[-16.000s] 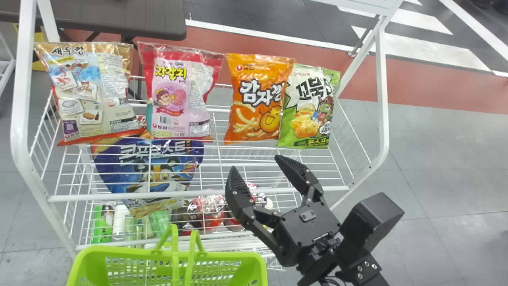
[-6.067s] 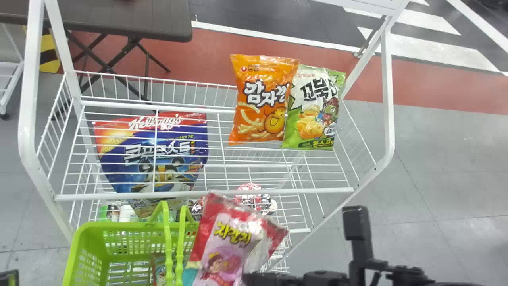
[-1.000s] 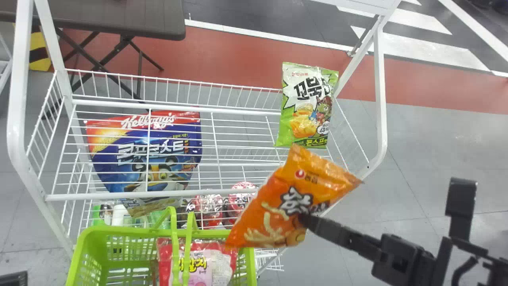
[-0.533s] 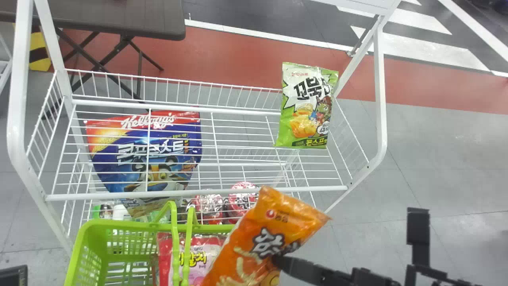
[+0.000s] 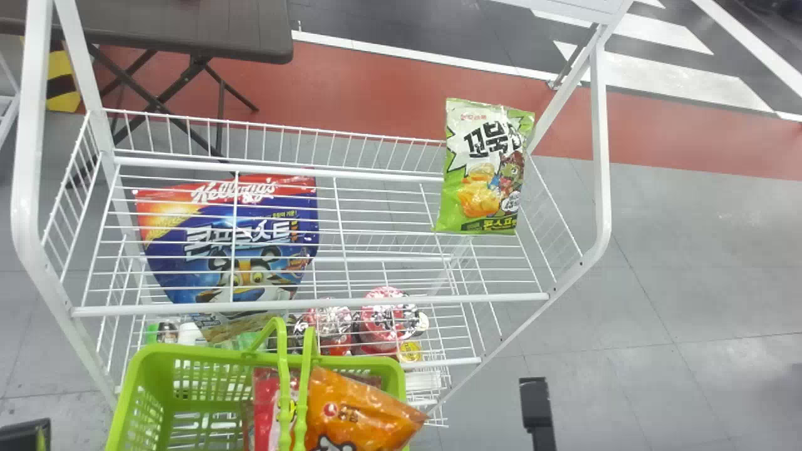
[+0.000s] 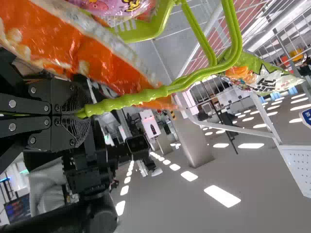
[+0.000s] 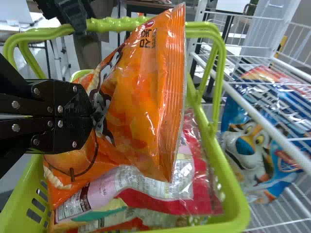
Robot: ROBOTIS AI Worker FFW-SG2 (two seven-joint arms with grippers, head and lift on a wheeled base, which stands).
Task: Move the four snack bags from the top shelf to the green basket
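OK, right gripper (image 5: 536, 407): fingers (image 7: 70, 104) closed, pinching the orange bag (image 5: 360, 413) partway along its body. Left gripper (image 5: 26, 433): fingers (image 6: 75, 128) closed on the handle (image 6: 126, 101) of the basket (image 5: 207, 356).

Orange bag is tilted, over the basket's right part, with one corner past the right rim in the head view. Pink bag (image 5: 265, 394) is in the basket below it; can't tell if the two touch. Edge of a third bag (image 7: 136, 225) shows under the pink one.

Further out, the basket is in front of the wire rack (image 5: 601, 156). Green bag (image 5: 482, 169) is near the right end of the top shelf (image 5: 313, 305), roughly upright, well apart from both grippers. Cereal bag (image 5: 232, 244) is on the level below, left side, seen through the wires. Red tubs (image 5: 383, 316) are lower, right of the cereal. Dark table (image 5: 188, 28) behind the rack, on the left.
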